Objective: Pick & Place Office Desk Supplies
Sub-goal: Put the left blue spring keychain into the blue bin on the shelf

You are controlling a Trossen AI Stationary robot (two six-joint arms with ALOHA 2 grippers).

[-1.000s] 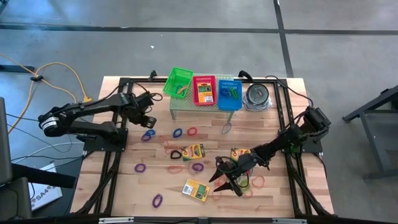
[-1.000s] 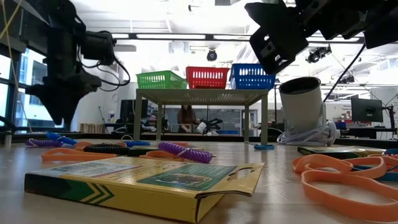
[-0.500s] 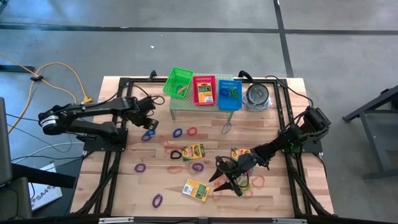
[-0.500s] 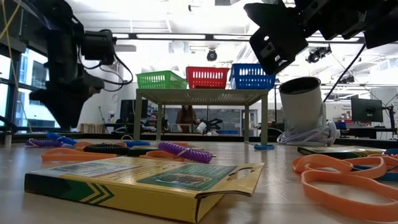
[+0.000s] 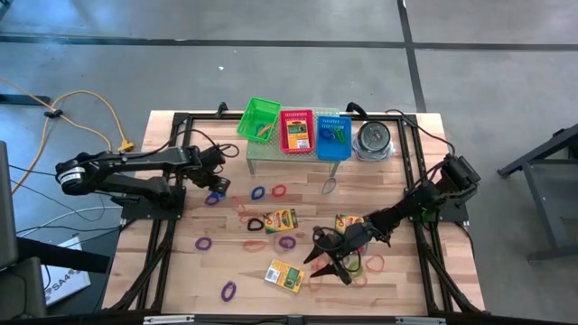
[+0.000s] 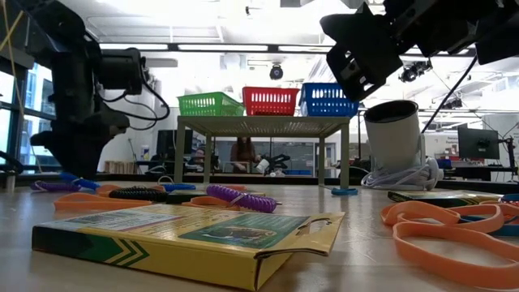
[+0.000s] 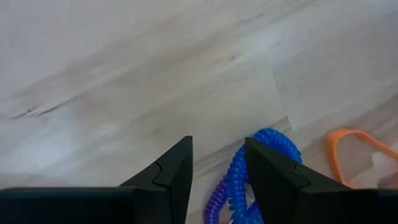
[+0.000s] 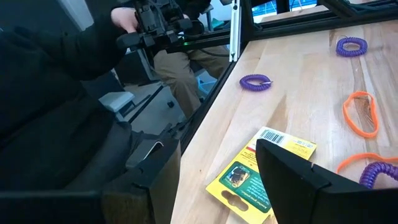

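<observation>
Left gripper [image 7: 217, 177] is down low over the tabletop [image 5: 397, 289] near its left edge, fingers a little apart with nothing between them. A blue coil band [image 7: 249, 168] sits just beside one fingertip, a purple coil [image 7: 211, 202] right next to that, and an orange band [image 7: 357, 152] nearby.

Right gripper [image 5: 327, 259] hangs above the near-right part of the tabletop, fingers spread and empty. Under it there's a crayon box [image 8: 261, 177] close to the near edge, plus purple bands [image 8: 255, 82] and orange loops [image 8: 359, 113] scattered around.

More crayon boxes [image 5: 284, 218] and bands lie across the middle. At the far edge a small stand [image 5: 271, 153] carries the green basket [image 5: 259, 118], red basket [image 5: 296, 130] and blue basket [image 5: 333, 136], with a white cylindrical device beside them.
</observation>
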